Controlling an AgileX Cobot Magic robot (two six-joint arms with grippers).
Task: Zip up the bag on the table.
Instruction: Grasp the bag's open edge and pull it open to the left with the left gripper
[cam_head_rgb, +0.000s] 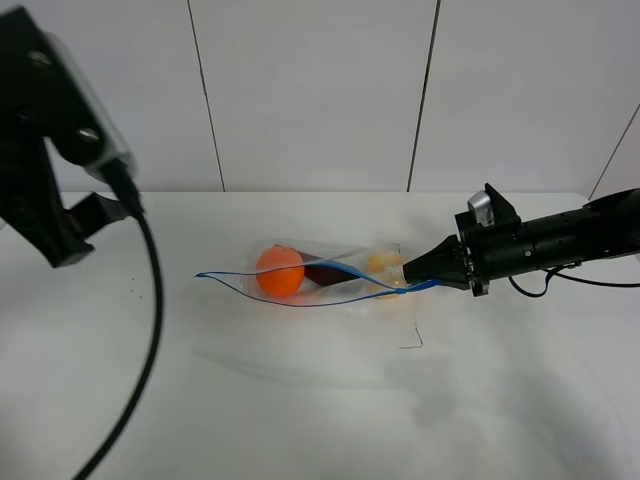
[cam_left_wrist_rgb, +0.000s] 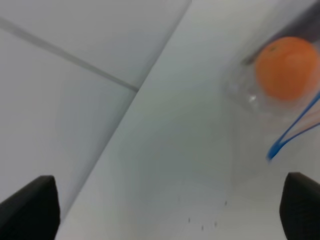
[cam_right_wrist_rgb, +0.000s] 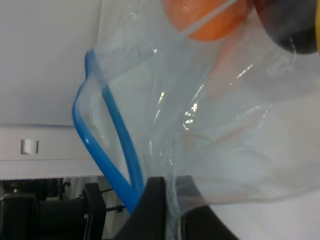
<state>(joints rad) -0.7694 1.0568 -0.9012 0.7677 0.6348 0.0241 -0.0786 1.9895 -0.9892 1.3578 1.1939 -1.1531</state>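
On the white table (cam_head_rgb: 300, 400), near its middle, the bag (cam_head_rgb: 345, 288) lay flat with an orange (cam_head_rgb: 279, 272), an eggplant (cam_head_rgb: 325, 272) and a pear (cam_head_rgb: 383, 266) inside. Its blue zipper strip (cam_head_rgb: 300, 303) gaped along most of its length, so I judged the zipping barely begun. The right gripper (cam_head_rgb: 412, 268) was clamped on the bag's right end. The left gripper (cam_left_wrist_rgb: 165, 210) hung with jaws wide apart, well clear of the bag.

White panelled wall (cam_head_rgb: 310, 90), thin dark vertical seams (cam_head_rgb: 205, 95), a few small black marks on the table.
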